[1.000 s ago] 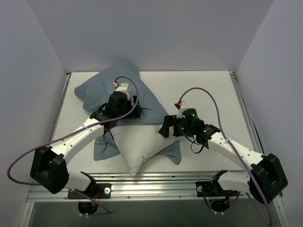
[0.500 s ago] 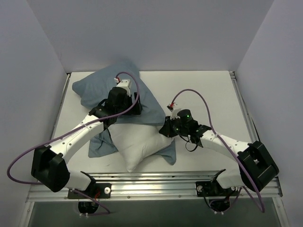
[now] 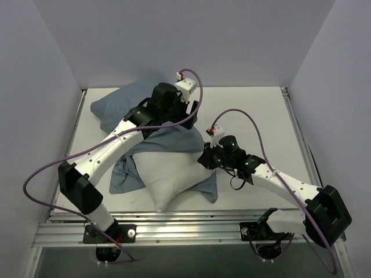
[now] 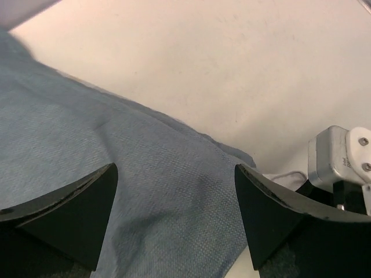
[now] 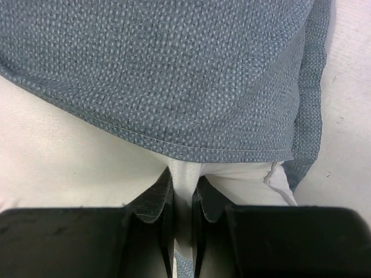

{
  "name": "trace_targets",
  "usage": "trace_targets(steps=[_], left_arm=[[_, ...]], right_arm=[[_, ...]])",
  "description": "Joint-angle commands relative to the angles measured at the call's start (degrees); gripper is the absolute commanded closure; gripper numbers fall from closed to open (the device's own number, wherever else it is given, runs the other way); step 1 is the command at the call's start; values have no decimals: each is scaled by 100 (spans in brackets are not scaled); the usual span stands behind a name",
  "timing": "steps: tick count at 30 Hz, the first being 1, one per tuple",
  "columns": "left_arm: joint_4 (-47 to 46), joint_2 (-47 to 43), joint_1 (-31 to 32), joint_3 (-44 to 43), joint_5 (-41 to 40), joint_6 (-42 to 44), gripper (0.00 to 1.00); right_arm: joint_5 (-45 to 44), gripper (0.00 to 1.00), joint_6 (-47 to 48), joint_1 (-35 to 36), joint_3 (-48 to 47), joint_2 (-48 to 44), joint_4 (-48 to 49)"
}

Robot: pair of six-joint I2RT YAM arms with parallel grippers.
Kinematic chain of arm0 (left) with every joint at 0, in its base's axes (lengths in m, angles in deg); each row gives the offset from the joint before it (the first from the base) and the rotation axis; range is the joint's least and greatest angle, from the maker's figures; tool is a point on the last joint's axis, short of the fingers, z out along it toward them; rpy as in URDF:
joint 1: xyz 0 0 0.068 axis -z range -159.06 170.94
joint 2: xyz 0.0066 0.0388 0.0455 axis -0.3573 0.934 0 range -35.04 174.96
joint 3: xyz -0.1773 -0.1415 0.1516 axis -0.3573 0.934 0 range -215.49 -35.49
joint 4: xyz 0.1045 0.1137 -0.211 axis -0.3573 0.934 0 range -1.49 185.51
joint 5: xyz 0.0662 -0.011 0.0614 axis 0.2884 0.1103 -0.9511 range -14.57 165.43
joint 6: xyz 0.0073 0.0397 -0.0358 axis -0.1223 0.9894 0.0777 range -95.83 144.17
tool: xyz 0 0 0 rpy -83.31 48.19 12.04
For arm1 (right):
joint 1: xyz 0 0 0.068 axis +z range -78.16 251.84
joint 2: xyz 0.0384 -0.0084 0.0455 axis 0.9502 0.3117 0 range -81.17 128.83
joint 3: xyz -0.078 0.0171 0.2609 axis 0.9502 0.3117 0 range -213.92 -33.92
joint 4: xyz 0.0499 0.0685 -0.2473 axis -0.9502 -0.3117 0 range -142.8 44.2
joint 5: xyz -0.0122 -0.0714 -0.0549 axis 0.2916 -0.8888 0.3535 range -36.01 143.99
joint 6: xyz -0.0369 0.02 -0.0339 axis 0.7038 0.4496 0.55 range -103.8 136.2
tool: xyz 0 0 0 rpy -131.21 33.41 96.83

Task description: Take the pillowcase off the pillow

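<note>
The pillow lies on the near half of the desk, one corner pointing toward the near edge. Its far part is covered by the pillowcase, so how far it reaches in cannot be told. The pillowcase is heaped at the far left of the desk, and more of it pokes out under the pillow on the left and right. Only plain grey-blue cloth shows in every view.

The right tool is at the pillow's right side. In the right wrist view, the right tool is clenched on a thin upright fold of the white pillow, just near of the pillowcase's stitched hem. A small white flap beside the fold is too unclear to name.

From above, the left tool is hidden under its own wrist, over the far bunch of cloth. The left wrist view shows the left tool released, fingers spread wide over the pillowcase, with nothing between them. The tips are clear of the cloth. A grey block is cut off at that view's right edge.
</note>
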Motion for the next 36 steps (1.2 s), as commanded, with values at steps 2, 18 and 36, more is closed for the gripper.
trace_targets(steps=[2,18,36], left_arm=[[879,783,92,-586,938,718,10],[1373,1840,251,-877,-35,965,97],[678,2209,-1655,-1650,-2451,85,98]], right_arm=[[-426,100,154,84,-269,-199,-325],[-857,100,198,304,-393,-419,-614],[-901,100,-320,471,-2122,-2959,-3215]])
